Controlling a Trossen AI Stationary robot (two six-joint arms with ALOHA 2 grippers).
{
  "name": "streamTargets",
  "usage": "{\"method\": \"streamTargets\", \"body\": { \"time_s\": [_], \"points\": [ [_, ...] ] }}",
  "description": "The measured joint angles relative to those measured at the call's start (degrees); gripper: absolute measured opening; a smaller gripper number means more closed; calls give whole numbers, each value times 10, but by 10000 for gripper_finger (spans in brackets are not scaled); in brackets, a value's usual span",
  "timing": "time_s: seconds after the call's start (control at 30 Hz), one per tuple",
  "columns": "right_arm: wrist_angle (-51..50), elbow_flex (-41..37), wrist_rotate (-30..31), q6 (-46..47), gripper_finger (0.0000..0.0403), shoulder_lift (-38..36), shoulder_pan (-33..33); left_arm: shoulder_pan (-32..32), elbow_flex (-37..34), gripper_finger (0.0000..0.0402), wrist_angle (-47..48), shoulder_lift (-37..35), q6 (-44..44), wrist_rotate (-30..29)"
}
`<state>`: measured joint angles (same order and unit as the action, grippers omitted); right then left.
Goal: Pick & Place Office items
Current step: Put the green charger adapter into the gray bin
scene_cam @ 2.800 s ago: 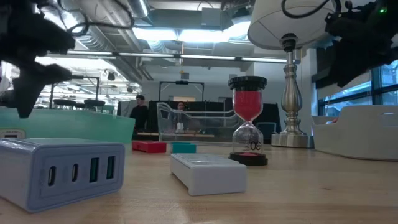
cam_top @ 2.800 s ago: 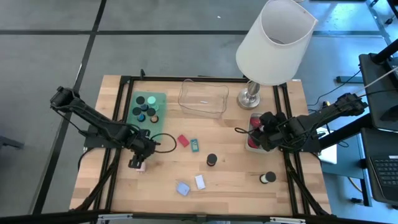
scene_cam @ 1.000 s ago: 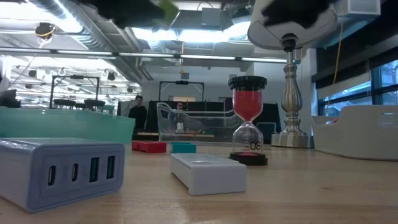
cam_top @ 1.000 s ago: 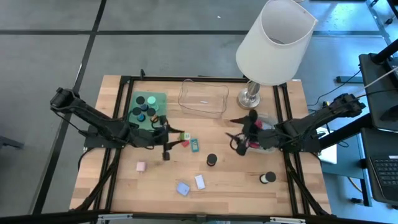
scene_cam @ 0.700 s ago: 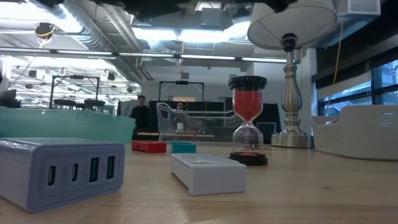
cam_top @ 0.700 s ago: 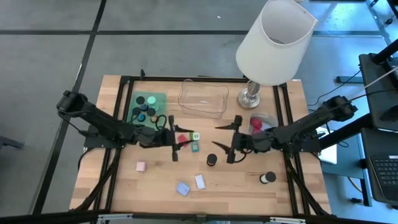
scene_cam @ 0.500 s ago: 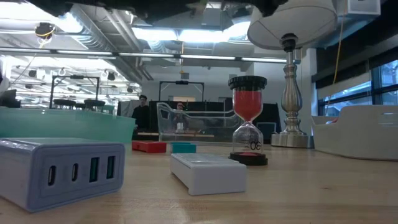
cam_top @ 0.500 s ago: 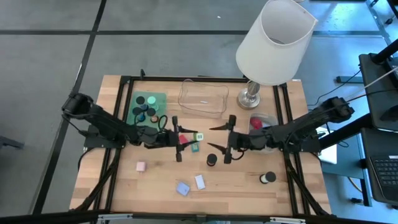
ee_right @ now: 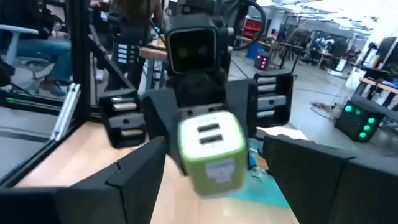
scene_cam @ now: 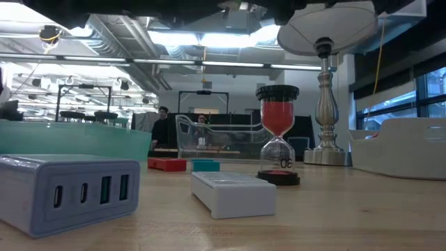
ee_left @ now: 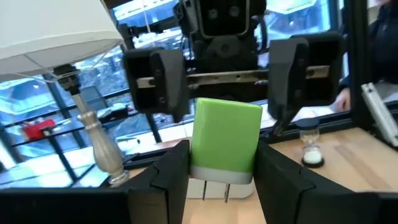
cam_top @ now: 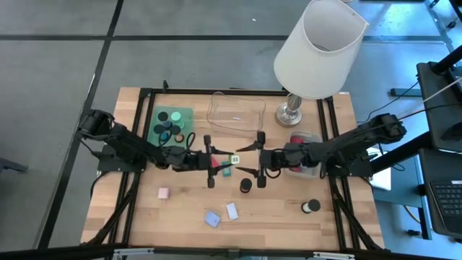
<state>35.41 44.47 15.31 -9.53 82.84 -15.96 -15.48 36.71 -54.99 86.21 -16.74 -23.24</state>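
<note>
**Two grippers nose to nose over mid-desk, one green charger between them**

Starting on the left of the high view, a green tray with dark round discs is seen near the desk's back edge, and a small pink block is left lying further forward. The left gripper is stretched out toward the middle, clamped on a green and white charger; in the left wrist view the charger is pinched between the dark fingers, prongs showing underneath. A red block and a teal block are mostly covered just below it. Facing it, the right gripper is held with its jaws spread wide and nothing in them, the charger sitting right in front of it in the right wrist view. A black hourglass is stood just beside that gripper. A light-blue block and a white adapter are lying near the front edge, a black disc off to the right.
</note>
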Motion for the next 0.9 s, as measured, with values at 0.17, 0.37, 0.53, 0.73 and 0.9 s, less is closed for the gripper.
{"method": "streamTargets", "body": {
  "time_s": [0.17, 0.37, 0.53, 0.73, 0.9],
  "points": [
    [2, 0, 0, 0, 274, 5, 6, 8, 0, 145, -6, 0, 10, 24],
    [22, 0, -6, 1, 274, 6, 7, 8, 0, 145, -9, 0, 6, 31],
    [28, 0, -14, 23, 267, 6, 12, 16, 0, 145, -10, 0, 5, 37],
    [28, 0, -14, 40, 255, 6, 18, 27, 0, 145, -18, 0, 5, 53],
    [28, 0, -14, 42, 250, 6, 19, 33, 0, 145, -27, 0, 5, 54]
  ]
}}
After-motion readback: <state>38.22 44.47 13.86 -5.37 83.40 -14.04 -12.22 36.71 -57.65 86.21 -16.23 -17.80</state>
